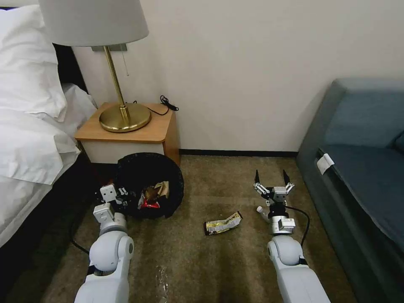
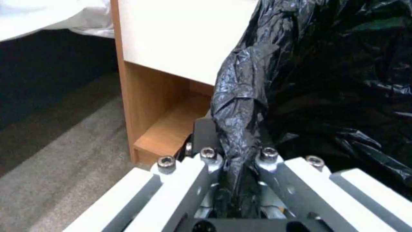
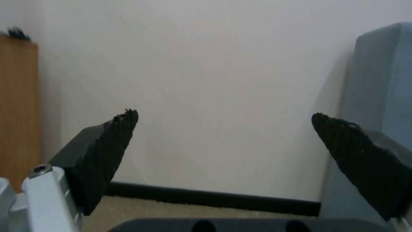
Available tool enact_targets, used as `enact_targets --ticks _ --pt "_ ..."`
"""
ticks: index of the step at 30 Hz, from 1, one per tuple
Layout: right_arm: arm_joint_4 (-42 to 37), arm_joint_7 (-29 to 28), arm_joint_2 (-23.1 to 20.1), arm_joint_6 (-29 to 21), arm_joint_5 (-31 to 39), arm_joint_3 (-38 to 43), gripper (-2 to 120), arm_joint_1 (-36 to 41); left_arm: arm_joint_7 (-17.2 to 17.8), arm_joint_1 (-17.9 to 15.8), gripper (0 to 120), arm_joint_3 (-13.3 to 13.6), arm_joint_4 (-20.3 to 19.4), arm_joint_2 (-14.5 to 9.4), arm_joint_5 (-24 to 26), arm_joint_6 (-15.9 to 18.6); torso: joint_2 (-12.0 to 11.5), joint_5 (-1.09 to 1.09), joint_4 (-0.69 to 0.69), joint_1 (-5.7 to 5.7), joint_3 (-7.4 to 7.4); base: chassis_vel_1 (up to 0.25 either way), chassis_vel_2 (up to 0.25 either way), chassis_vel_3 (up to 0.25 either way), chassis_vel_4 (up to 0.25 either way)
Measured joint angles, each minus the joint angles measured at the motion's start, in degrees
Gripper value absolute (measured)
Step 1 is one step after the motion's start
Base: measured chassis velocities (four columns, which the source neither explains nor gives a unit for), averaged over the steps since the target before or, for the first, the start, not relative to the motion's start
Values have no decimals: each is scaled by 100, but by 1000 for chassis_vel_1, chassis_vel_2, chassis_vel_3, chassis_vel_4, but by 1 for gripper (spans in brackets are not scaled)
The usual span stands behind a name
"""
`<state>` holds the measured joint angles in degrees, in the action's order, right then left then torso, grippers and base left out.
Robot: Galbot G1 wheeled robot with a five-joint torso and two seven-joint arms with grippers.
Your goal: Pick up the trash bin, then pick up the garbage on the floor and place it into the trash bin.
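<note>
Room: a plain pale wall (image 1: 235, 75) fills the upper middle of the head view, with a dark skirting strip where it meets the olive-brown carpet floor (image 1: 219, 269) across the lower half
Bed: white bedding and pillows (image 1: 29, 109) run down the left edge
Sofa: a grey-blue upholstered sofa (image 1: 362, 168) takes the right edge
Nightstand: a light wooden bedside cabinet (image 1: 134, 134) sits left of centre against the wall, carrying a brass-stemmed lamp with a pale shade (image 1: 122, 113)
Trash bin: the round bin lined with crinkly black plastic (image 1: 149, 185) sits left of centre, just below the nightstand, tilted so its mouth faces the camera; crumpled tan paper and a red-and-white wrapper (image 1: 153, 195) lie inside
Left gripper: the left gripper (image 1: 120, 195) is at the bin's left rim; the left wrist view shows its fingers (image 2: 206, 135) closed tight on a fold of the black liner (image 2: 240, 106)
Right gripper: the right gripper (image 1: 272, 179) is right of centre above the carpet, pointing toward the wall, its two dark-padded fingers (image 3: 107, 151) spread wide with nothing between them
Garbage on floor: a flat dark wrapper with yellow print (image 1: 223, 223) lies on the carpet at lower centre, between the bin and the right arm, touching neither
Bottom edge: a small clear plastic item (image 1: 162, 282) lies on the carpet beside the left arm; what it is cannot be told
</note>
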<state>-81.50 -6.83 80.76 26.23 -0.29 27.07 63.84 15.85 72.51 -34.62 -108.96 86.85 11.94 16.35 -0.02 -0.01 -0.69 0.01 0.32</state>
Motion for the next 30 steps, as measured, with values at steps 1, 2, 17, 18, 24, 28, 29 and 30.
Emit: enact_targets --ticks 1,2,17,18,24,28,29,30 --pt "44 -24 -58 -71 -21 -48 100 -47 -2 1 2 2 20 0 1 0 -1 0 1 0 0 0 0 0 0" --pt "44 -24 -58 -71 -21 -48 100 -47 -2 1 2 2 20 0 1 0 -1 0 1 0 0 0 0 0 0" --pt "698 1270 -1354 -1061 603 -642 100 -738 -36 -150 2 5 243 -31 38 -2 -1 2 1 0 0 0 0 0 0" --pt "698 1270 -1354 -1061 603 -642 100 -738 -36 -150 2 5 243 -31 38 -2 -1 2 1 0 0 0 0 0 0" --pt "1428 2289 -2052 -1173 1071 -1106 100 -1185 -49 -114 2 8 246 -17 40 -2 0 0 -1 0 0 0 0 0 0" --pt "1981 2818 -2185 -1180 1151 -1358 100 -1550 -56 -87 2 -23 271 -16 41 -14 0 1 0 0 1 0 0 0 0" --pt "2239 3019 -2211 -1174 1149 -1464 100 -1743 -65 -69 2 -39 296 -16 44 -26 0 1 0 0 0 0 0 0 0" --pt "2239 3019 -2211 -1174 1149 -1464 100 -1743 -65 -69 2 -39 296 -16 44 -26 0 1 0 0 0 0 0 0 0"
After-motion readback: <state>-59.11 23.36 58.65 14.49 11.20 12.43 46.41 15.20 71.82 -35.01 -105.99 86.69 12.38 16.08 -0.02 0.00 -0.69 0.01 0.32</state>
